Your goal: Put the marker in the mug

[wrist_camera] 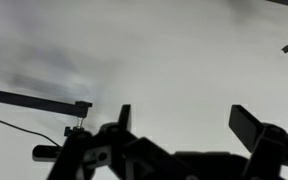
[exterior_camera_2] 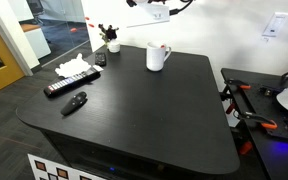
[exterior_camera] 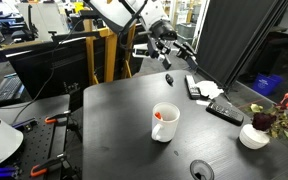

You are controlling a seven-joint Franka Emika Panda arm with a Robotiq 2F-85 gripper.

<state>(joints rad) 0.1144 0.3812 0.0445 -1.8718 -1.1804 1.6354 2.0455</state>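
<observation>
Though aloft, tool (wrist_camera: 184,125) agape (empty)

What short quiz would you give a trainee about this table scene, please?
1. True or false: the marker lies flat on the table.
2. The fingers are: A) shut on the marker, B) open and empty, C) shut on a remote.
3. What rises from the bowl?

Key: 1 false, it stands in the mug; 2 B; 3 dark red flowers.
</observation>
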